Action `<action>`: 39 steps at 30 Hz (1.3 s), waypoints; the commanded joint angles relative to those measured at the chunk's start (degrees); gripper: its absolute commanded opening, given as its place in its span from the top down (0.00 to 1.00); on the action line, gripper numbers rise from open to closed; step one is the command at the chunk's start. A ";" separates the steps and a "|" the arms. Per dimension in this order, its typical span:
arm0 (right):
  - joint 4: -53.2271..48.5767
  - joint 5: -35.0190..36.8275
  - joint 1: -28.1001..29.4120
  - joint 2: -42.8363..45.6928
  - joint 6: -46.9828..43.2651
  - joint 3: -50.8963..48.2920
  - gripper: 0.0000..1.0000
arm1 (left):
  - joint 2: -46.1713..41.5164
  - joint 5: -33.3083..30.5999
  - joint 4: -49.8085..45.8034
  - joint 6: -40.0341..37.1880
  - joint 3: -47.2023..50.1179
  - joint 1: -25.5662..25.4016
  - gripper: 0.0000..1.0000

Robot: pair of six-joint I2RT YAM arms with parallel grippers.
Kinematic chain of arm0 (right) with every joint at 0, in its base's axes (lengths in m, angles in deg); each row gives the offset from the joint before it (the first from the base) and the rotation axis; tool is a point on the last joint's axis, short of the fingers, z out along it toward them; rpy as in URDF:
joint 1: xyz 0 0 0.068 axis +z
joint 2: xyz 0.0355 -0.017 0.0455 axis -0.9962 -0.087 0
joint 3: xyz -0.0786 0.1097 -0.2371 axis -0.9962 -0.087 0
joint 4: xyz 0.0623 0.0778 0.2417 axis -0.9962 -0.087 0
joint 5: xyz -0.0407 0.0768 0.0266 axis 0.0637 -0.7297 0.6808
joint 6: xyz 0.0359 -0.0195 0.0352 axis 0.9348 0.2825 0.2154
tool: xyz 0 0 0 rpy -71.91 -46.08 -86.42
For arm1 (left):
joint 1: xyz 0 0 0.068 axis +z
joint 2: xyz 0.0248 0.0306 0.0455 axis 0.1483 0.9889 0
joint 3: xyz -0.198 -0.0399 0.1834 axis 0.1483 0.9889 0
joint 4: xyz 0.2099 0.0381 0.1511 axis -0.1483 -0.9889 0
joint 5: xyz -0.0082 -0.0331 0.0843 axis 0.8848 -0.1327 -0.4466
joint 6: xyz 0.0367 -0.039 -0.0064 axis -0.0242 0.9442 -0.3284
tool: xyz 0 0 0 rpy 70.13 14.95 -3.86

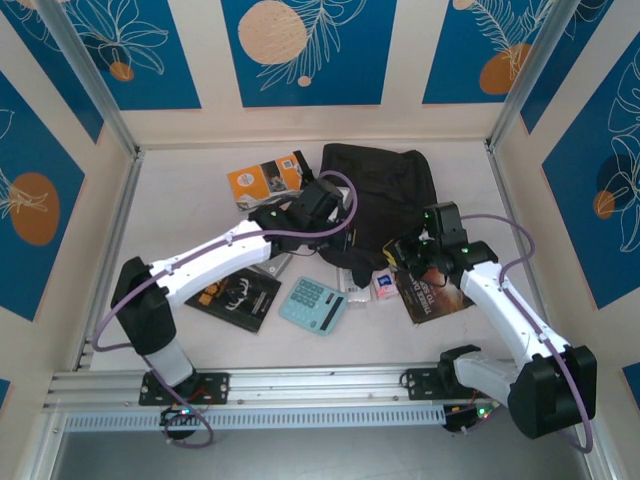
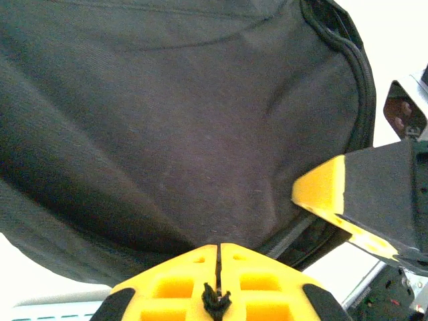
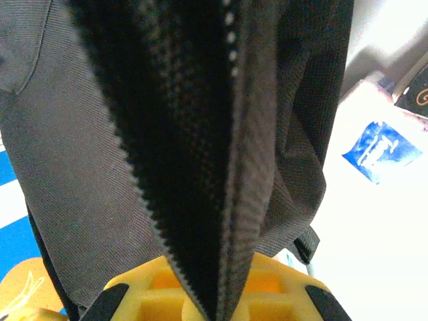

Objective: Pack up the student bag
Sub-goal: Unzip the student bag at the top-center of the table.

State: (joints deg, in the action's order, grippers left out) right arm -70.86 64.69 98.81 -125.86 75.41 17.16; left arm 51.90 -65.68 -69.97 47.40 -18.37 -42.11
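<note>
The student bag (image 1: 378, 185), black soft fabric, lies at the back middle of the table. My left gripper (image 1: 345, 232) is at its near edge. In the left wrist view the left gripper (image 2: 219, 249) is shut, its yellow fingers (image 2: 267, 277) pinching a thin black cord (image 2: 216, 301), with the bag's side (image 2: 174, 120) just beyond. My right gripper (image 1: 398, 252) is at the bag's near right corner. In the right wrist view the right gripper (image 3: 222, 291) is shut on a fold of the bag's edge (image 3: 247, 200), lined with zipper teeth (image 3: 144, 200). One right fingertip (image 2: 321, 190) shows beside the bag.
An orange book (image 1: 265, 178) lies left of the bag. A black-covered book (image 1: 235, 297) and a teal calculator (image 1: 312, 305) lie in front of the left arm. A dark book (image 1: 435, 297) and a small white packet (image 1: 385, 287) (image 3: 381, 150) sit under the right wrist.
</note>
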 commanded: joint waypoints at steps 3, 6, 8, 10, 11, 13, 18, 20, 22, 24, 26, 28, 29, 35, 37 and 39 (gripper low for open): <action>-4.32 4.40 -2.98 -0.89 -5.95 1.53 1.00 | -5.02 -3.58 -3.34 -2.19 1.75 5.67 1.00; -4.35 4.08 -3.84 -0.97 -7.48 1.63 1.00 | -5.14 -3.50 -3.51 -3.03 1.93 7.78 1.00; -4.65 4.14 -4.48 -1.06 -8.49 1.77 1.00 | -4.96 -3.56 -3.77 -3.38 1.93 9.05 1.00; -4.79 3.95 -5.29 -1.24 -9.42 2.02 1.00 | -4.87 -3.29 -3.81 -3.24 2.24 10.53 1.00; -4.83 3.99 -5.81 -1.28 -9.80 2.13 1.00 | -4.91 -2.82 -3.58 -3.14 2.44 11.06 1.00; -4.76 3.74 -6.88 -1.36 -10.68 2.66 1.00 | -4.71 -2.70 -3.26 -3.43 2.30 11.26 1.00; -2.00 -1.65 -9.46 -2.35 -13.90 4.91 0.90 | -2.30 2.04 -2.72 -2.55 -1.12 10.66 1.00; -2.65 -2.14 -9.52 -2.56 -14.53 6.35 0.62 | -1.51 3.97 -2.99 -2.63 -3.85 9.89 1.00; -3.81 -1.39 -9.41 -1.97 -14.56 7.38 0.37 | -1.21 4.59 -3.49 -3.25 -6.67 9.00 1.00; -4.78 -0.41 -9.32 -0.16 -13.13 7.49 0.19 | -1.17 4.87 -4.03 -3.40 -9.41 8.34 1.00; -4.55 -2.01 -9.28 2.00 -11.04 7.11 0.11 | -1.35 5.04 -4.63 -3.15 -11.15 7.94 1.00; -4.36 -4.61 -8.39 3.95 -7.57 6.85 0.10 | -1.65 5.01 -4.60 -2.78 -11.56 7.33 1.00; -3.98 -5.56 -7.23 4.77 -5.16 6.67 0.10 | -1.79 5.12 -4.32 -2.61 -11.59 6.85 1.00; -6.01 -4.12 -0.56 5.78 1.26 10.15 0.12 | -0.62 4.95 -3.99 -1.77 -11.25 3.17 1.00; -6.11 -2.19 1.02 6.00 2.51 10.67 0.13 | -0.27 5.61 -3.06 -0.33 -10.47 1.81 1.00; -6.26 -1.10 1.83 5.78 4.05 10.18 0.17 | -0.10 7.65 -0.02 2.26 -8.26 0.70 1.00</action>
State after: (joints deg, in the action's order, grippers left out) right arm -75.17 62.01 99.64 -120.35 75.32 26.43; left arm 51.42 -60.85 -73.79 46.54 -27.90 -39.83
